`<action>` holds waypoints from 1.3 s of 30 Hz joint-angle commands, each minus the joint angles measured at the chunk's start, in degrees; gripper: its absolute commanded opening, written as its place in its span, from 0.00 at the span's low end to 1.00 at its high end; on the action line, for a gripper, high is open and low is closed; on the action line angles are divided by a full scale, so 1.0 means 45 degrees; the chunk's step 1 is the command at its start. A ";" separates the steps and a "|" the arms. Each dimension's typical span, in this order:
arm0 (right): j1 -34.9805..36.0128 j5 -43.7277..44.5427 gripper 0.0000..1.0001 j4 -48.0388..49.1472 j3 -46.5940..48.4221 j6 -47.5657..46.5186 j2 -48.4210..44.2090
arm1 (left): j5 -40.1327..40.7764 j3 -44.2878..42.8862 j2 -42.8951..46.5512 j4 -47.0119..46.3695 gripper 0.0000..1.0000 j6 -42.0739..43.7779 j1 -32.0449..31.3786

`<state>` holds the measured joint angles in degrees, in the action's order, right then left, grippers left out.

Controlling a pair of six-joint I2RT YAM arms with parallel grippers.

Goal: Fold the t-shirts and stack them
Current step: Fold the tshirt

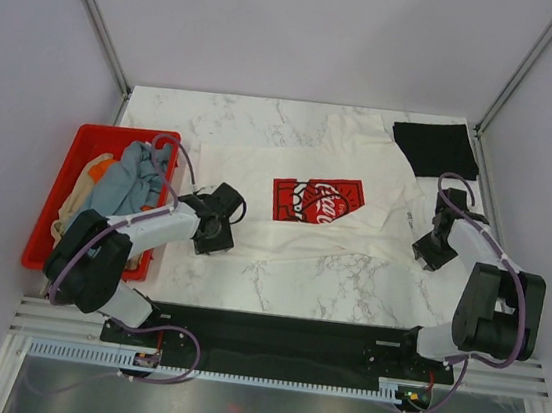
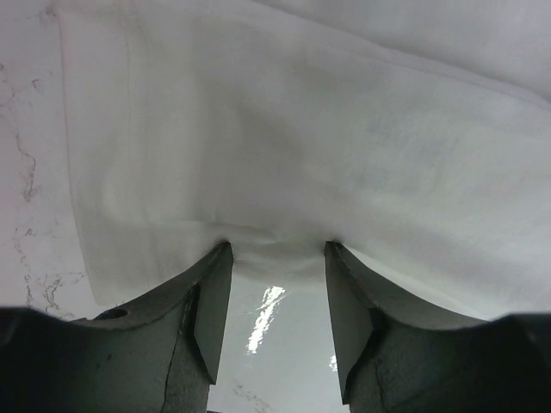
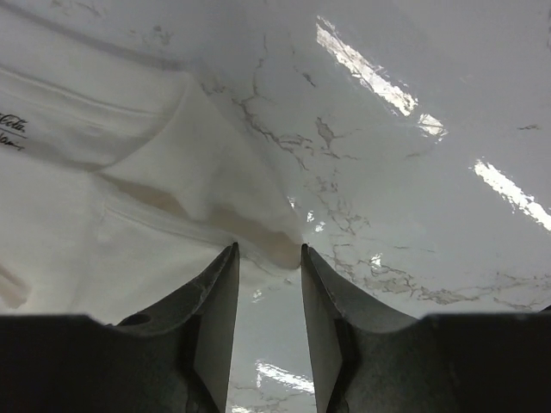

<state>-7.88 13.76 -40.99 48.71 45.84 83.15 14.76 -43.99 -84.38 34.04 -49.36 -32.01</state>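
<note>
Five t-shirts are in sight, with one crate and two grippers. At far left the red plastic crate (image 1: 98,139) holds a rumpled heap of what looks like three shirts, though the pile is too tangled to count for sure: tan (image 1: 77,204), orange (image 1: 109,168) and grey-blue (image 1: 144,175), the last lying inside the rim.

Next comes the left gripper (image 2: 277,254). Its jaws stand partly open, the tips against the hem of the cream-white shirt (image 1: 283,228), with glossy tabletop showing between them and nothing clamped. That shirt lies spread flat across the middle of the white marble-patterned table (image 1: 347,286). It is soft matte cloth, lightly creased, with a red rectangular chest print (image 1: 317,200) in white lettering.

The right gripper (image 3: 269,249) sits low at the shirt's right side, its jaws parted more narrowly around a small raised fold, not closed on it.

At the far right corner a black shirt (image 1: 436,149) lies folded into a flat rectangle.
</note>
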 commanded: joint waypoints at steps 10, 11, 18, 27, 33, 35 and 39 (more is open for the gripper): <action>-0.0065 0.2097 0.00 0.0615 -0.0571 -0.0167 0.0176 | 0.1111 0.1005 -0.0273 0.0147 0.54 -0.0652 0.0121; -0.0065 0.2292 0.00 0.0285 -0.0493 -0.0246 0.0038 | 0.1210 0.1005 -0.0079 0.0285 0.54 -0.0632 0.0160; -0.0065 0.2821 0.00 -0.0089 -0.0823 -0.0773 -0.1017 | 0.1816 0.1064 0.0682 0.1555 0.55 -0.1022 0.0375; -0.0065 0.2685 0.16 -0.0537 -0.0631 -0.1340 -0.1604 | 0.1876 0.1260 0.2265 0.2706 0.55 -0.1335 0.0414; 0.0206 0.1378 0.36 -0.0813 0.1204 -0.1770 -0.1819 | 0.0626 -0.0143 0.3575 0.2924 0.58 -0.0752 0.0414; 0.0499 0.1065 0.39 -0.0793 0.1538 -0.1750 -0.1702 | 0.0158 -0.0633 0.3595 0.2865 0.60 -0.0477 0.0414; 0.1357 -0.0238 0.47 0.0141 0.1853 -0.1555 -0.1545 | -0.1286 -0.1513 0.3244 0.2046 0.60 0.0926 0.0414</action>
<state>-4.03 18.20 -43.27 55.70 39.05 76.66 14.46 -47.33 -69.32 45.82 -51.22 -30.30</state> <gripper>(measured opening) 0.445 0.601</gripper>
